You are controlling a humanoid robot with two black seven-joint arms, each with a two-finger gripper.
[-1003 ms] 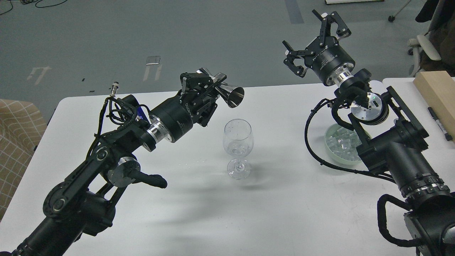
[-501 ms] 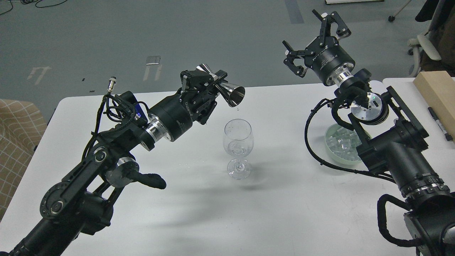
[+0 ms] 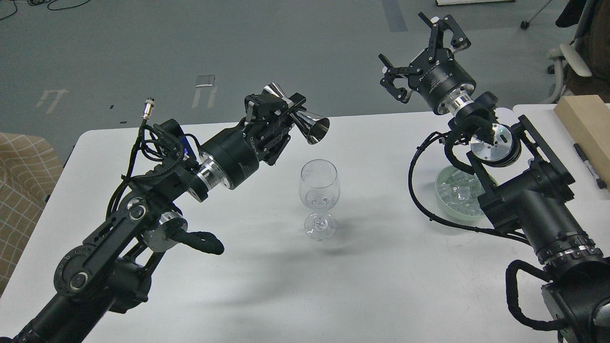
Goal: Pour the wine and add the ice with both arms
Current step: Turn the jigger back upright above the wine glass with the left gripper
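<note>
A clear stemmed wine glass (image 3: 319, 197) stands upright in the middle of the white table (image 3: 371, 286), with a little clear liquid at the bottom of its bowl. My left gripper (image 3: 279, 112) is shut on a silver double-cone jigger (image 3: 299, 119), tipped on its side with the wide mouth pointing right, above and left of the glass. My right gripper (image 3: 421, 55) is raised above the table's far edge, fingers spread, nothing in them. The ice (image 3: 455, 193) lies as clear cubes in a pale green bowl (image 3: 448, 209), partly hidden behind my right arm.
A wooden block (image 3: 588, 124) and a black marker (image 3: 590, 166) lie at the table's right edge. A few droplets (image 3: 255, 219) sit on the table left of the glass. A tan checked seat (image 3: 21, 190) is off the left side.
The left gripper with the jigger has risen slightly and shifted a little right. A drop hung at the jigger's mouth half a second ago; now none shows. The right arm has not moved.
</note>
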